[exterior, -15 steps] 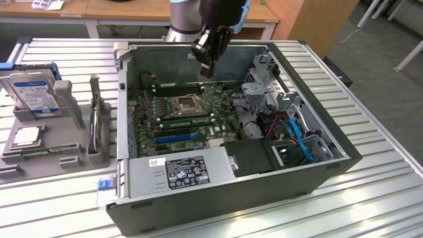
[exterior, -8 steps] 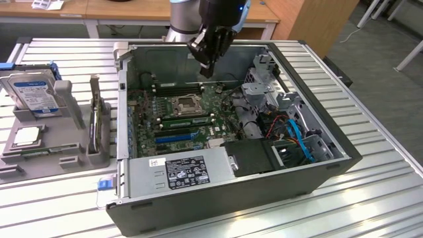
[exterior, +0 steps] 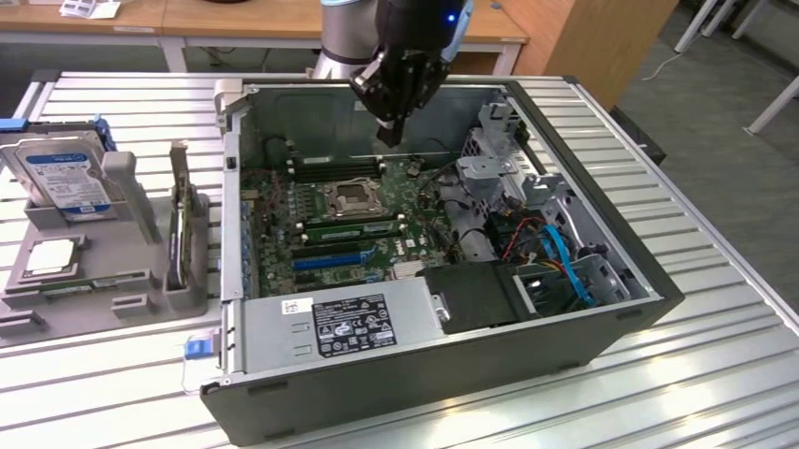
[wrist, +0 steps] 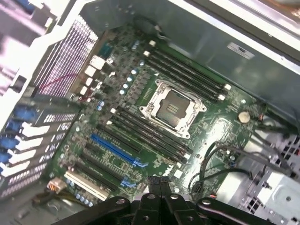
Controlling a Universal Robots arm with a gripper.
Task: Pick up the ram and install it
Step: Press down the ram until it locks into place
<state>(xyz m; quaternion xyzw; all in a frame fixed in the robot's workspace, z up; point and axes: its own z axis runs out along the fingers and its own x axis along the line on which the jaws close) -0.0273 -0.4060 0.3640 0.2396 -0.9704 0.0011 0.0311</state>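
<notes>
light: bright, even, seemingly overhead | glare: pale streaks on ribbed bench (exterior: 699, 374) | shadows: soft | wrist view: soft, washed-out at corners

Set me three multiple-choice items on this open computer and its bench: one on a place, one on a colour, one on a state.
1. Where does the hard drive stand?
A. In the grey holder, to the exterior view's left of the computer case
B. Inside the case
C. On the floor

2. What colour is the long slot that stands out among the black ones on the motherboard?
A. Red
B. Yellow
C. Blue

3. How is the pincer?
A. Shut, above the motherboard
B. Wide open
C. Clamped on the hard drive

Answers:
1 A, the drive sits upright in the holder outside the case.
2 C, the slot is bright blue beside black neighbours.
3 A, its tips meet over the board, far from the drive.
</notes>
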